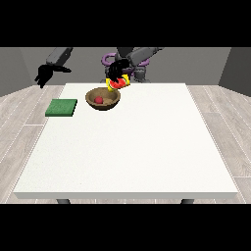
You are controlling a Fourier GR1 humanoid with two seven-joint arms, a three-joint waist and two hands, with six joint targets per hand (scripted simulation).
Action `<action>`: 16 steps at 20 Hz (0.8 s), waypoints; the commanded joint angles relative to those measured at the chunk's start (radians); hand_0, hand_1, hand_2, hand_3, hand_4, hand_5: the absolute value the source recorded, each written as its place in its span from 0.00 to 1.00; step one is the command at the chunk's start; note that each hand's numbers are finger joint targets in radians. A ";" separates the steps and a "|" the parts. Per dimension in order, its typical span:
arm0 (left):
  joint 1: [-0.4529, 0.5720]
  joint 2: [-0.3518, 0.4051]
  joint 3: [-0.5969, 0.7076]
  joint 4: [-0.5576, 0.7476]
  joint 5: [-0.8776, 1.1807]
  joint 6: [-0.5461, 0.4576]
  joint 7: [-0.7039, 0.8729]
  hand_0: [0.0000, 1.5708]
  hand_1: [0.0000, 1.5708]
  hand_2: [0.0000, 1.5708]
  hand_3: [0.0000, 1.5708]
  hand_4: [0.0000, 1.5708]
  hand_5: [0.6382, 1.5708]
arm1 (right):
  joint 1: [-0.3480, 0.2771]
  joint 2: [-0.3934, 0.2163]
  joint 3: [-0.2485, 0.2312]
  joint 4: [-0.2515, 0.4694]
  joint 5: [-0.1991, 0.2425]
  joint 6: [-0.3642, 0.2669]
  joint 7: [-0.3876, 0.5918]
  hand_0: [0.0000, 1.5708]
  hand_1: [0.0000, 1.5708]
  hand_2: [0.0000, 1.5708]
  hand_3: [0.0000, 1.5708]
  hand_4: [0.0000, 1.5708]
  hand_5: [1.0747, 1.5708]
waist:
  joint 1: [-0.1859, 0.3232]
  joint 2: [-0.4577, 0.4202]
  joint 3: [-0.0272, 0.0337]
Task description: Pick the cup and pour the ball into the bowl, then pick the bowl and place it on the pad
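The hand at the view's right holds the tipped yellow cup; the rigid brown wooden bowl, likely light, wants a rim grasp.

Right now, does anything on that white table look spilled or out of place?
Nothing spilled. The yellow cup with red inside is tipped over the brown wooden bowl, held by a black hand; the small red ball lies inside the bowl.

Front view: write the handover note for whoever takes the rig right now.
Hand at the view's right: holds the yellow cup tipped over the bowl.
Hand at the view's left: raised off the table, holding nothing.
Red ball lies in the bowl; green pad sits to the bowl's left in the view.
Done: pour.
Left: get rid of the cup, move the bowl onto the pad.
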 commanded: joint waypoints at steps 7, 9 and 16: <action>-0.155 0.020 0.020 -0.005 -0.129 -0.209 -0.102 0.99 0.99 1.00 1.00 0.76 0.89 | 0.022 -0.013 0.001 0.028 -0.006 0.021 0.013 0.00 0.00 0.00 0.13 0.00 0.89 | 0.007 -0.049 -0.0002; -0.156 -0.006 0.039 -0.013 -0.143 -0.258 -0.108 0.98 0.98 1.00 1.00 0.77 0.88 | 0.027 0.016 0.011 0.028 0.000 -0.012 0.024 0.00 0.00 0.00 0.13 0.00 0.89 | 0.011 -0.060 -0.0002; -0.016 -0.006 0.115 -0.113 -0.053 -0.166 -0.098 0.86 0.86 1.00 1.00 0.76 0.88 | 0.039 0.014 0.020 0.052 -0.018 0.051 0.086 0.00 0.00 0.00 0.00 0.29 0.97 | 0.039 -0.061 -0.0020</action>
